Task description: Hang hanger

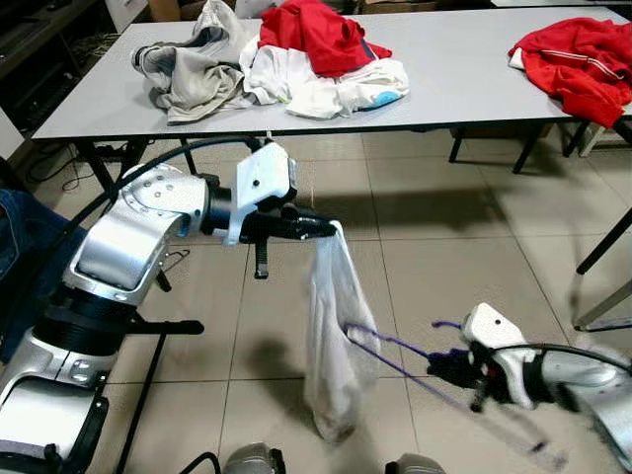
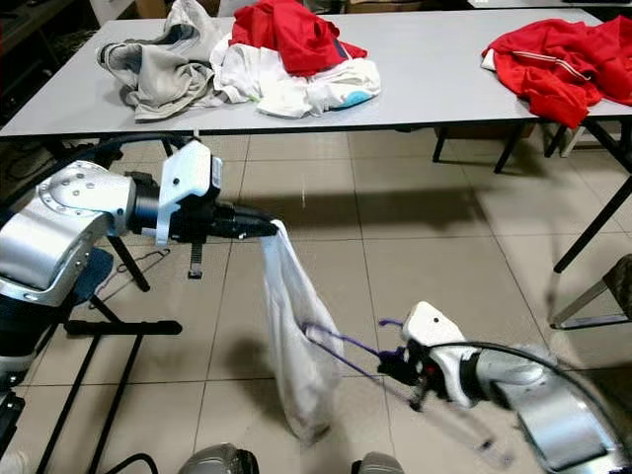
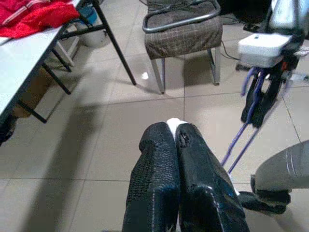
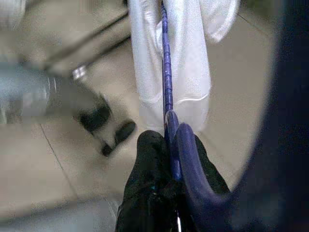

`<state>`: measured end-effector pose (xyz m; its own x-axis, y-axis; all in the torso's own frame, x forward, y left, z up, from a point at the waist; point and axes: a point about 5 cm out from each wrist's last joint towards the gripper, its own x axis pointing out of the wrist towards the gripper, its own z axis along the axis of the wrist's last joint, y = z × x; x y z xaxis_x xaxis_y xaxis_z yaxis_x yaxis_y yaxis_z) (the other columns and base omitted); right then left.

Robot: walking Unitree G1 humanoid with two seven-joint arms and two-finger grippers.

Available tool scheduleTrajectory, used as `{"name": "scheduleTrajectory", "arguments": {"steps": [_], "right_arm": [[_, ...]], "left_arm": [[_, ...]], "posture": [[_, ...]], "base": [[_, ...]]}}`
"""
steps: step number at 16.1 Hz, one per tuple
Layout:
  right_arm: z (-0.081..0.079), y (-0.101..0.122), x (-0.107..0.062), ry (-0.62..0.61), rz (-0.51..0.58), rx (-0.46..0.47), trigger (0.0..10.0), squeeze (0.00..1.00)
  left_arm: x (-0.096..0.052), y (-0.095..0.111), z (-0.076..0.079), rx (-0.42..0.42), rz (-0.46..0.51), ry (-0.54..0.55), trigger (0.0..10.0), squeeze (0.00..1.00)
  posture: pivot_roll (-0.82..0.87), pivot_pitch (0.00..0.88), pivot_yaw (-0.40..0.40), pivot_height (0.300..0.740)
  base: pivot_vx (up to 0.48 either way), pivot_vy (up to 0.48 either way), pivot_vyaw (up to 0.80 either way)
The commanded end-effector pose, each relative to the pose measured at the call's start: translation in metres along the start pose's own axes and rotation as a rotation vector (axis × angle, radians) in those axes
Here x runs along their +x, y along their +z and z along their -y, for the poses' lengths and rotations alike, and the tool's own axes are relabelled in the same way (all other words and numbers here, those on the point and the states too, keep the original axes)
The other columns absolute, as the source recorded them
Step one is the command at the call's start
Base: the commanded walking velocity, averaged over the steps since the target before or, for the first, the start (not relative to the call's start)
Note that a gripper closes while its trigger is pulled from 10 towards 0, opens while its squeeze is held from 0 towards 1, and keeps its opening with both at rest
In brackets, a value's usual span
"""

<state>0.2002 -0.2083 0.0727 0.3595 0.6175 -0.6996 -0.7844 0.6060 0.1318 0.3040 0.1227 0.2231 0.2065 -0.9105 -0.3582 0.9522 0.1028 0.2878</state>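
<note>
Two silver arms reach out over a tiled floor [image 1: 434,267]. Left tool [image 1: 331,230] has its black fingers [image 3: 159,169] pressed together on the top corner of a white garment [image 1: 336,336], which hangs straight down from the pinch like a limp sack, its lower end close to the floor. Lower and to the right, the right tool [image 1: 434,367] is clamped on a purple hanger [image 1: 390,348]; in the right wrist view the thin purple bar [image 4: 166,72] runs from between the black fingers [image 4: 149,179] up against the white cloth. One end of the hanger reaches the garment's side about halfway down its length, and the rest slants down past the right wrist, blurred.

Beyond the arms a long grey table [image 1: 474,69] spans the scene. On it lie a grey and white heap [image 1: 193,64], a white heap with a red garment [image 1: 326,35] on top, and, well apart near the right end, another red garment [image 1: 578,59]. Open floor lies between the table's near edge and the hanging garment. A black metal stand [image 1: 148,346] sits on the floor below the left arm. The left wrist view shows a padded checked chair [image 3: 183,34] on the floor beyond the tools.
</note>
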Motion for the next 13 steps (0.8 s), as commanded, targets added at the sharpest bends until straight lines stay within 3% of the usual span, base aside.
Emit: {"name": "scheduleTrajectory", "arguments": {"steps": [1,5,6,8,10,12,13], "right_arm": [[0.002,-0.004,0.0,-0.024,0.02,0.09,10.0,0.0],[0.003,-0.004,0.016,-0.047,0.141,0.329,10.0,0.0],[0.003,0.003,0.022,-0.033,0.206,0.405,10.0,0.0],[0.003,0.009,0.026,-0.019,0.245,0.449,10.0,0.0],[0.003,0.011,0.026,-0.031,0.256,0.477,10.0,0.0],[0.002,0.01,0.028,-0.049,0.265,0.563,10.0,0.0],[0.003,0.008,0.029,-0.072,0.264,0.604,10.0,0.0]], "left_arm": [[-0.006,0.01,-0.002,0.03,0.025,0.019,0.0,0.0],[0.003,0.019,0.007,0.04,0.052,-0.007,0.0,0.0],[0.012,0.018,0.014,0.054,0.048,-0.019,0.0,0.0],[0.021,0.015,0.017,0.072,0.033,-0.002,0.0,0.0],[0.026,0.012,0.012,0.078,0.006,0.075,0.0,0.0],[0.025,0.001,-0.012,0.028,-0.031,0.324,0.0,0.0],[0.023,0.0,-0.018,0.014,-0.028,0.384,0.0,0.0]], "posture": [[-0.14,0.0,0.047,0.74],[-0.13,0.0,0.047,0.74],[-0.13,0.0,0.049,0.74],[-0.13,0.0,0.045,0.74],[-0.13,0.0,0.044,0.74],[-0.13,0.0,0.04,0.74],[-0.13,0.0,0.039,0.74]], "base": [[0.0,0.0,0.0],[0.0,0.0,0.0],[0.0,0.0,0.0],[0.0,0.0,0.0],[0.0,0.0,0.0],[0.0,0.0,0.0],[0.0,0.0,0.0]]}}
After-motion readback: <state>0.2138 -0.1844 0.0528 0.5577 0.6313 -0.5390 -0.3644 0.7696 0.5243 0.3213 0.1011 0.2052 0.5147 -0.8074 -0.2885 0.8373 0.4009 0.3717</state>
